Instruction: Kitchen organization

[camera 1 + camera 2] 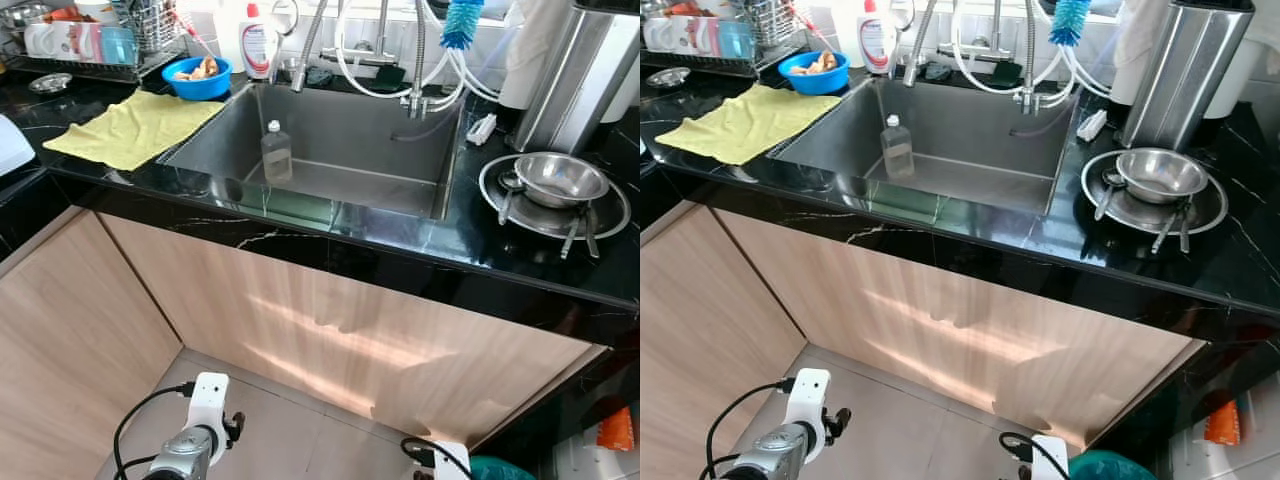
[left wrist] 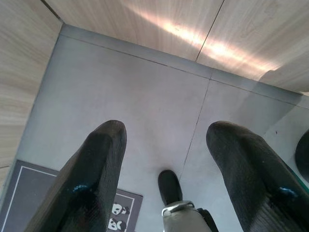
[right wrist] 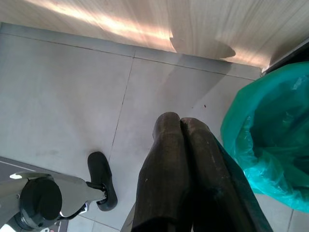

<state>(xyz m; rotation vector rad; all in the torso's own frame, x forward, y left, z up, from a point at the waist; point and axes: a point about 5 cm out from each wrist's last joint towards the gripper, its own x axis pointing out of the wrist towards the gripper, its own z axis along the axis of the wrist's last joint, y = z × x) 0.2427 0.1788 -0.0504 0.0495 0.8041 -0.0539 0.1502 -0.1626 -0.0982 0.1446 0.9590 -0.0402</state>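
1. Left wrist view: left gripper (image 2: 166,159) hangs idle, fingers (image 2: 91,179) spread wide, nothing between them, pointing down at grey floor tiles (image 2: 135,96) and the corner of a dark mat (image 2: 29,193).
2. Right gripper (image 3: 181,159) also hangs low, fingers pressed together, holding nothing; green bin bag (image 3: 270,140) just beside it on the floor.
3. Both arms sit well below the counter in the head views, in front of the wood cabinet fronts (image 1: 330,330).
4. Task things are up on the black counter (image 1: 400,240): clear bottle (image 1: 276,152) upright inside the steel sink (image 1: 390,150); yellow cloth (image 1: 135,125) spread flat on the robot's left; blue bowl (image 1: 198,77) with food at the sink's far left corner; soap bottle (image 1: 259,42) beside it; dish rack (image 1: 90,40) far left.
5. On the robot's right: steel bowl (image 1: 560,178) on a steel plate (image 1: 610,215) with utensils; blue brush (image 1: 461,22) hangs over the hoses (image 1: 380,85).
6. Judged progress: nothing picked up yet.
7. Risks:
   - raising an arm close in could clip the counter edge;
   - the bottle looks light and narrow, so a nudge could tip it;
   - hoses overhang the sink and could snag an arm;
   - the bowl could slide on its plate.
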